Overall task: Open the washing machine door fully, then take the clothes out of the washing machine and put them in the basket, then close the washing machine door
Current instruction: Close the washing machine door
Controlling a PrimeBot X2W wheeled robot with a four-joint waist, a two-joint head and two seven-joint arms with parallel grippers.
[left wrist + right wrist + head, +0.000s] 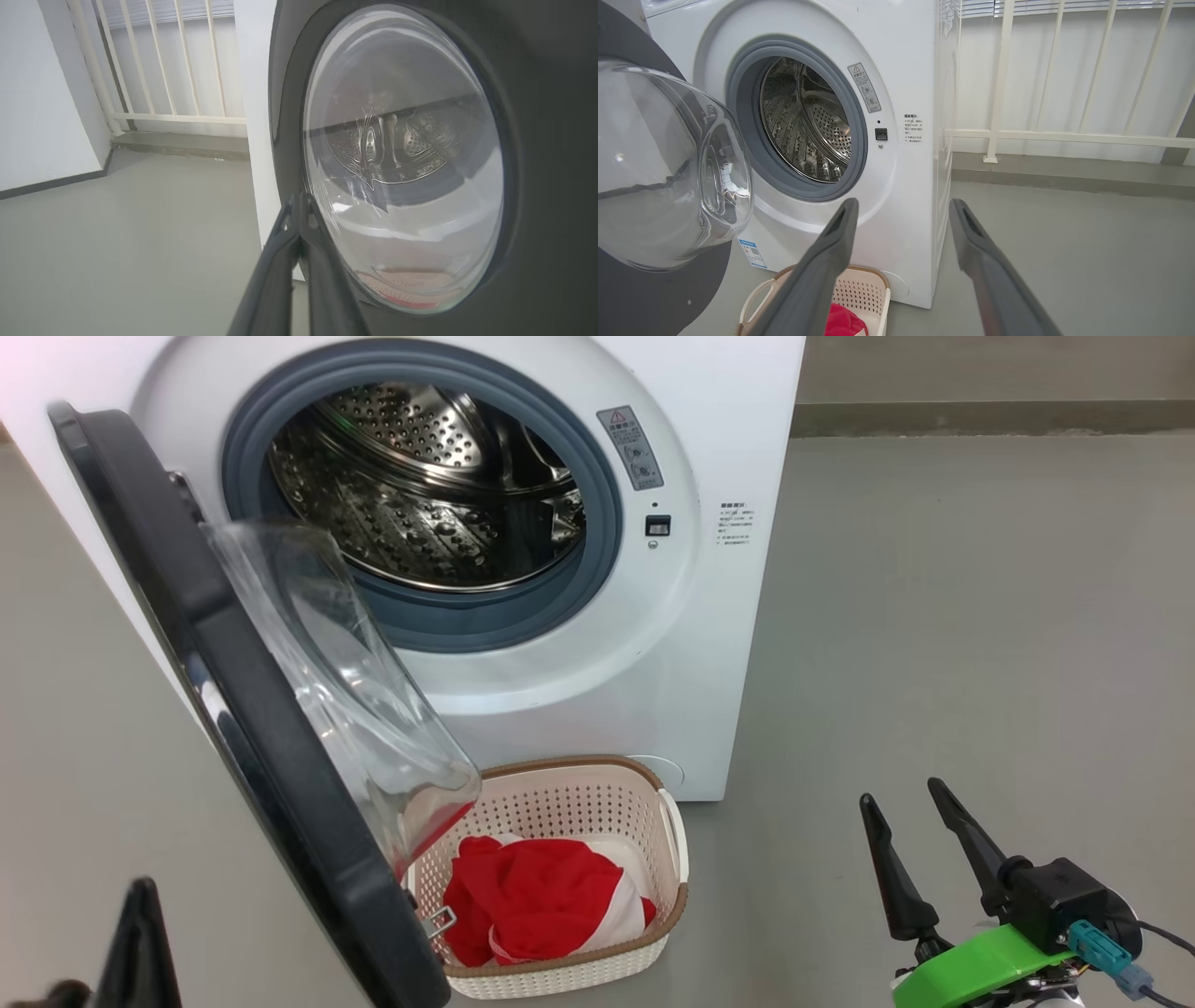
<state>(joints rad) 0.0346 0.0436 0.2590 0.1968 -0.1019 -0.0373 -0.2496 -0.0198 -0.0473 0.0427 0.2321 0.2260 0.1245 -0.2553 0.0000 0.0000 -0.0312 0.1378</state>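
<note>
Head view: the big white boxy front-loading washing machine (579, 691) stands on the grey floor (934, 616) with its large round door (252, 728), glossy black rim and bulging clear glass bowl, swung out on the hinge at my left and reaching toward me. The mouth is open, showing the grey rubber ring (597, 551) and the perforated steel drum (420, 495), in which I see no fabric. Just in front of the machine's foot sits the small cream-white perforated plastic basket (579, 767) with a brown woven-look rim, and the bright red clothes with white parts (541, 896) lie bunched inside it. The door's lower edge and glass bowl cover the basket's left corner from this angle. My left jaws are clenched on nothing: in the left wrist view the two long dark fingers (275, 261) lie pressed together, tips up against the outer face of the door (537, 186) where the black rim meets the glass, though I cannot tell whether they touch it. In the head view one of them (140, 943) shows at the lower left, outside the door. My right jaws are released, fingers (896, 877) spread wide and empty at the lower right, well apart from the basket. The right wrist view looks between those fingers (831, 252) at the machine's front, with a white railing (1064, 136) beyond.
</note>
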